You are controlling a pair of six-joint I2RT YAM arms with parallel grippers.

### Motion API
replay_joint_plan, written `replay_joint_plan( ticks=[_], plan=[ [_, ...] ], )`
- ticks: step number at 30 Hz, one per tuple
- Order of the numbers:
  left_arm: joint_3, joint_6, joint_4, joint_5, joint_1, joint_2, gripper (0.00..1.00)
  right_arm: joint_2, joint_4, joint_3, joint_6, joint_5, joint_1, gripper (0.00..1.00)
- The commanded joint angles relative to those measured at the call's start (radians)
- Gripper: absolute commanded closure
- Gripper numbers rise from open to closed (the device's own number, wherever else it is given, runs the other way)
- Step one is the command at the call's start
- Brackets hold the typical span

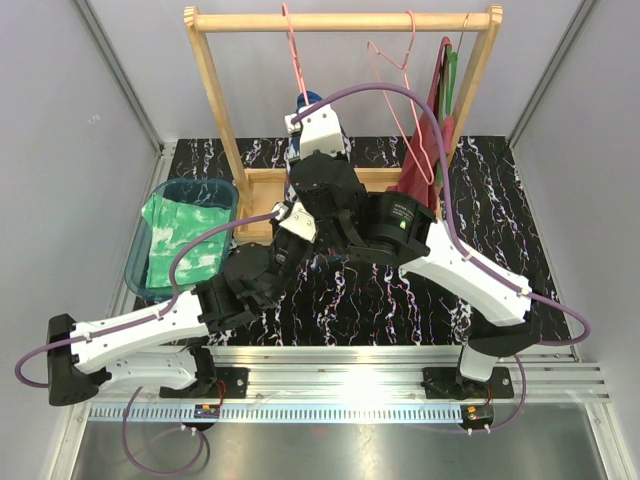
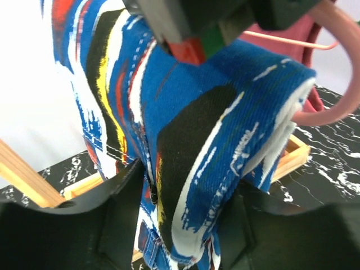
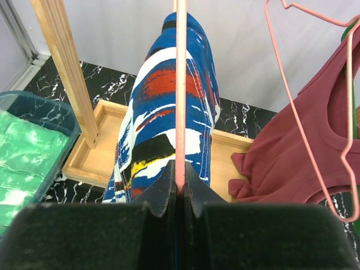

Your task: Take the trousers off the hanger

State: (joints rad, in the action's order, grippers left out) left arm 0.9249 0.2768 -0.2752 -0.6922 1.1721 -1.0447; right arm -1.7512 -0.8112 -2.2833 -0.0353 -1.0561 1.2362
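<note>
The dark blue trousers (image 2: 225,112) with red, white and black patches hang folded over the bar of a pink hanger (image 3: 180,84) on the wooden rack (image 1: 340,20). My left gripper (image 2: 191,197) is closing on the lower part of these trousers, with cloth filling the gap between its fingers. My right gripper (image 3: 180,169) is shut on the hanger's thin pink bar, right in front of the trousers (image 3: 169,101). In the top view the arms hide most of the blue trousers (image 1: 308,100). The mint green trousers (image 1: 185,235) lie in a teal bin (image 1: 200,188).
A second, bare pink hanger (image 1: 395,70) and a plain dark red garment (image 1: 425,150) hang at the rack's right. The rack's wooden base tray (image 3: 95,157) sits below the trousers on the black marbled table. Grey walls close in the sides.
</note>
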Motion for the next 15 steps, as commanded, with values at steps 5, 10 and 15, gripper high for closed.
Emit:
replay_joint_plan(
  ticks=[5, 10, 15],
  plan=[
    [0.026, 0.013, -0.125, -0.093, -0.005, -0.005, 0.63, 0.006, 0.072, -0.045, -0.063, -0.022, 0.005, 1.0],
    [0.046, -0.028, -0.064, -0.059, -0.005, 0.024, 0.62, -0.031, -0.021, -0.068, -0.129, 0.037, -0.059, 1.0],
    [0.025, -0.022, -0.061, -0.101, -0.011, 0.067, 0.55, -0.057, -0.06, -0.077, -0.166, 0.073, -0.1, 1.0]
  ],
)
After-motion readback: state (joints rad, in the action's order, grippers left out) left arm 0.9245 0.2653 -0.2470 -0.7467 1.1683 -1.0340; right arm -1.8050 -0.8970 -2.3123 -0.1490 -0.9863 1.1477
